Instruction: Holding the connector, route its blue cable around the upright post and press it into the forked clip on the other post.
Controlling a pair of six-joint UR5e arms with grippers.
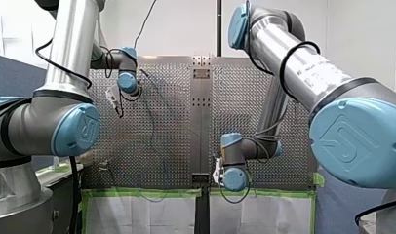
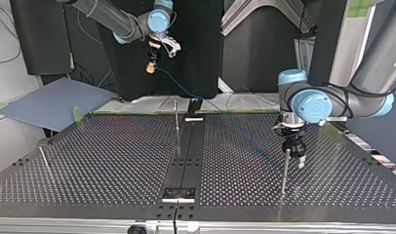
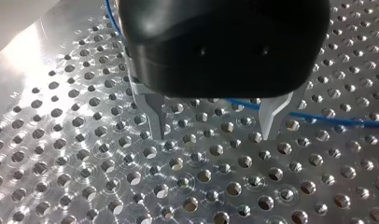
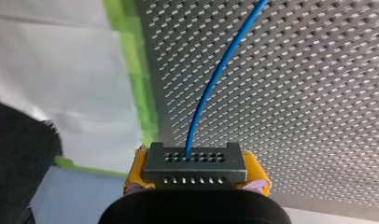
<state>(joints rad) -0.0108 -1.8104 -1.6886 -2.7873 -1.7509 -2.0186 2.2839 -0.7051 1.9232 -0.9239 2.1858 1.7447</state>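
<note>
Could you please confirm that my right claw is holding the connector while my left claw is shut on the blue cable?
Not quite: the left claw is open, its fingers apart, with the blue cable running past them unclamped, as the left wrist view shows. The right claw does hold the connector.

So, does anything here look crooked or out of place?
Mostly no. The blue cable runs cleanly from the connector in my right tool. Only the thin post at the top view's left appears to lean; the middle post stands upright.
</note>
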